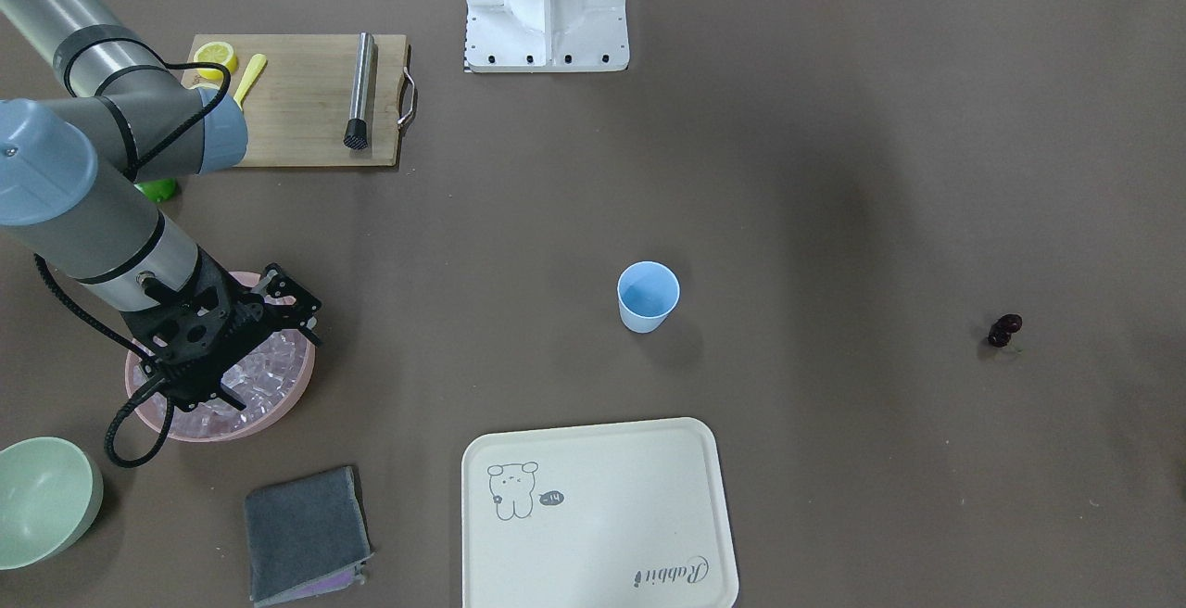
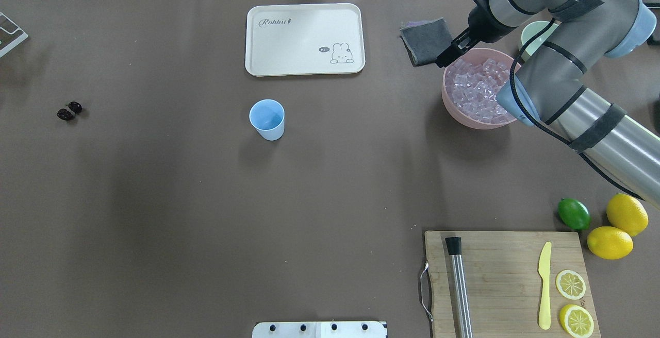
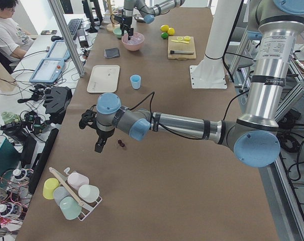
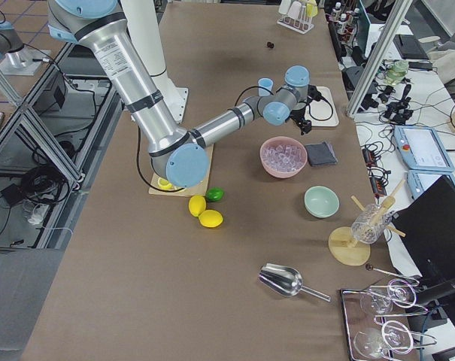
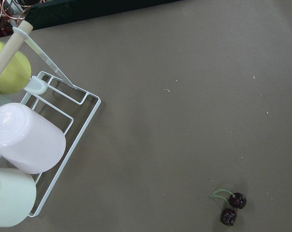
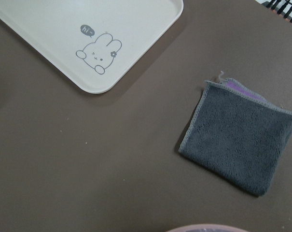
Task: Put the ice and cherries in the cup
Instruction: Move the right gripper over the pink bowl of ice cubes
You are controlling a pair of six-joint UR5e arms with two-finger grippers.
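R gripper [image 1: 269, 353] hangs over the wide pink bowl [image 2: 456, 111] of small clear ice cubes [image 2: 477, 90] nr the worktop's [image 2: 154, 199] right end, jaws spread, gripping nothing. L gripper [image 3: 99, 143] hovers by the dark red-purple cherries [image 5: 231, 208] nr the left end; its jaws are spread too. The small light-blue plastic cup [image 1: 648, 295] stands upright mid-worktop.

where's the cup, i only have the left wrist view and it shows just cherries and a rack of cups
Observer: The cup stands upright mid-table, just in front of the tray, well off to the robot's right of the cherries.
Operator: any ice in it yet
Observer: No, it looks empty. The ice is all in the pink bowl, with the right pincer at its far rim.
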